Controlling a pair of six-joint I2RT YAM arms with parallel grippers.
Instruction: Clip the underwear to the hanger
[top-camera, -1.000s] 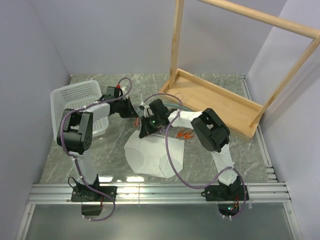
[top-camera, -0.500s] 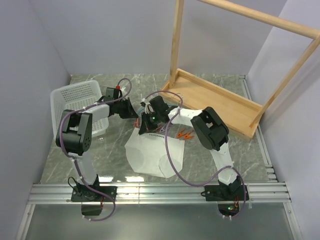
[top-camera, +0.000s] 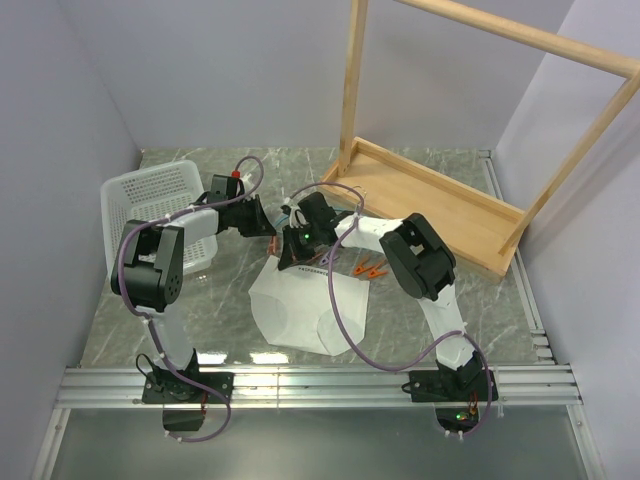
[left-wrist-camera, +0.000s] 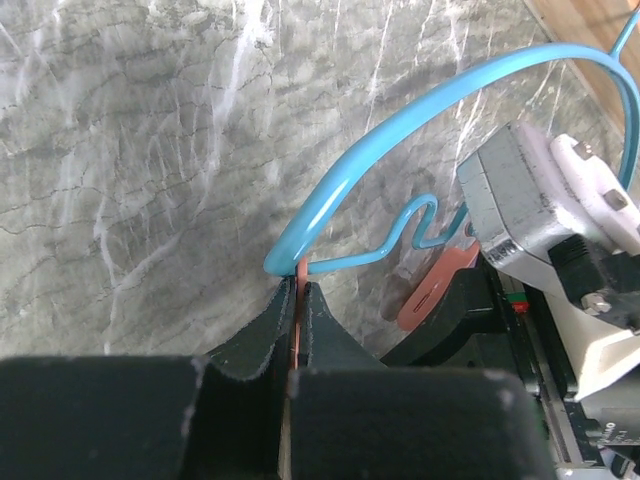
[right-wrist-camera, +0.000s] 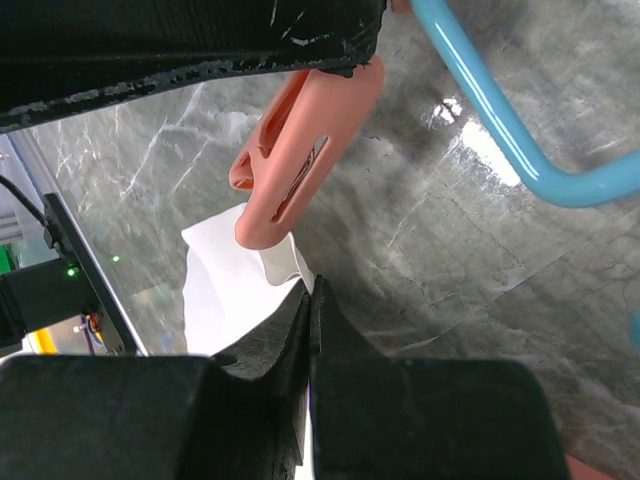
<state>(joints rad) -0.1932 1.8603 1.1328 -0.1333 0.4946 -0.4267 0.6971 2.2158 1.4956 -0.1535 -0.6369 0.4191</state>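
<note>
The white underwear (top-camera: 305, 312) lies creased on the marble in front of both arms. My right gripper (right-wrist-camera: 312, 290) is shut on its upper edge (right-wrist-camera: 235, 270), lifting a corner just under an orange clip (right-wrist-camera: 300, 160). The teal hanger (left-wrist-camera: 400, 130) arches over the table in the left wrist view. My left gripper (left-wrist-camera: 300, 288) is shut on a thin orange clip tab at the hanger's end. A second orange clip (left-wrist-camera: 435, 290) hangs beside it, next to the right gripper's body (left-wrist-camera: 540, 220). From above, the two grippers (top-camera: 268, 232) (top-camera: 293, 255) meet at the cloth's top edge.
A white perforated basket (top-camera: 150, 200) stands at the back left, beside the left arm. The wooden rack frame (top-camera: 430, 200) fills the back right. More orange clips (top-camera: 370, 268) lie on the marble right of the cloth.
The right arm has edged slightly back and left with the cloth's edge in its jaws. The left arm holds still.
</note>
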